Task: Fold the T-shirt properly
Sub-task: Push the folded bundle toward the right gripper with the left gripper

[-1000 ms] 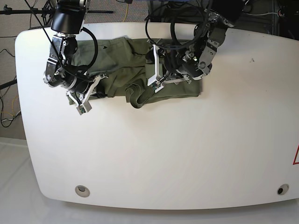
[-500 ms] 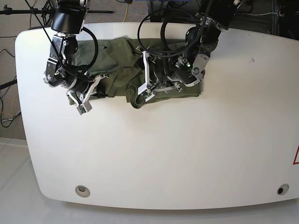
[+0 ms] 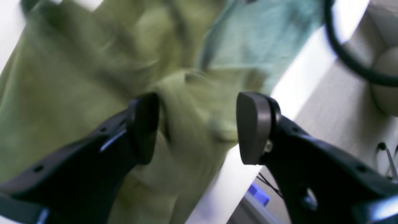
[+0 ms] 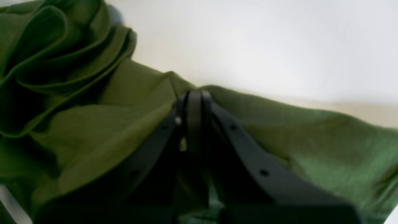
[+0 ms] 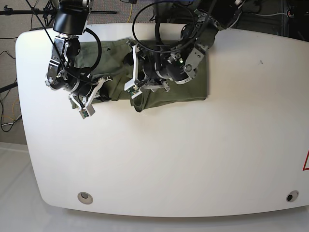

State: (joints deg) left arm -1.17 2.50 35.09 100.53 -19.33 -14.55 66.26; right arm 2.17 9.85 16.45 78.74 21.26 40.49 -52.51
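Observation:
The olive-green T-shirt (image 5: 195, 87) lies bunched along the back of the white table (image 5: 169, 159). My left gripper (image 5: 133, 72) is open and hovers over the shirt's middle. In the left wrist view (image 3: 196, 127) its jaws stand wide apart with blurred cloth (image 3: 77, 77) beneath them. My right gripper (image 5: 86, 107) is at the shirt's front left edge. In the right wrist view (image 4: 192, 104) its fingers are shut together on a raised peak of the green cloth (image 4: 93, 130). Rolled folds (image 4: 56, 62) lie just to its left there.
The table's back edge runs right behind the shirt, with black cables (image 5: 164, 29) and stands beyond it. Two round holes (image 5: 85, 196) (image 5: 291, 196) sit at the front corners. A red mark (image 5: 306, 162) is at the right edge.
My left arm has swept leftward across the shirt, from its right half to its middle, gripper open. The cloth on the right now lies flatter. My right arm has not moved.

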